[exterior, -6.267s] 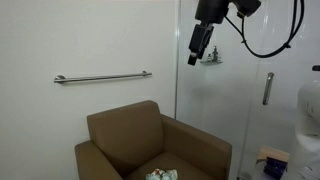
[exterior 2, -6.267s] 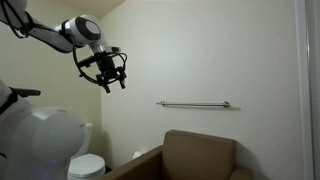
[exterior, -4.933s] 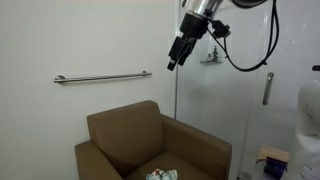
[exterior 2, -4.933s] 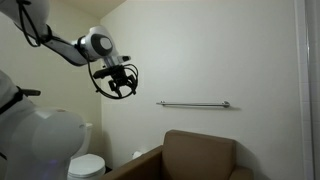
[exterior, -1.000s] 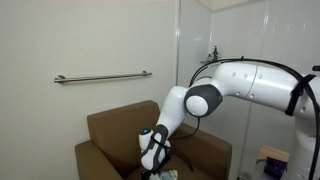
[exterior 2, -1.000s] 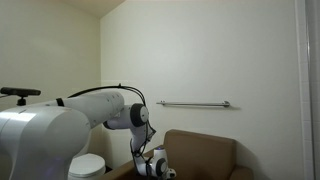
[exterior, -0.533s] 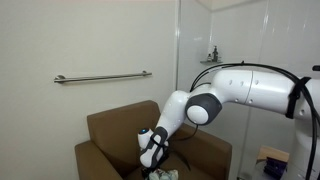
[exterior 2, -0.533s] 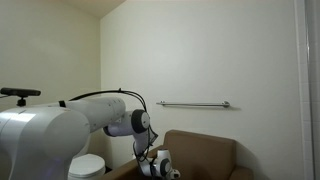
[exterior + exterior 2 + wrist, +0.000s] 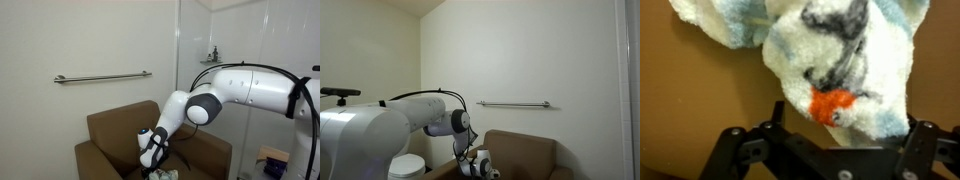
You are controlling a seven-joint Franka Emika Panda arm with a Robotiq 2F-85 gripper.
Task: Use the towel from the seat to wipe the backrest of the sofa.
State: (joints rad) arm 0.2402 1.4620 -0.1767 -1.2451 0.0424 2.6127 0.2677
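Since the earliest frames the arm (image 9: 205,100) has dropped from high by the wall (image 9: 90,40) to the sofa (image 9: 118,128) seat. The gripper (image 9: 151,160) presses into the towel (image 9: 845,45) at the seat's front, jaws wide astride it

Brown seat (image 9: 690,110), plain and smooth. Crumpled on it, a white towel (image 9: 830,60) with blue, black and orange marks.

White arm (image 9: 255,88) stretched across the room, elbow (image 9: 203,108) sharply bent, forearm (image 9: 170,125) sloping steeply down, gripper (image 9: 152,163) low and pointing downward in both exterior views, black fingers (image 9: 774,117) spread wide apart in the wrist view, jaws parted
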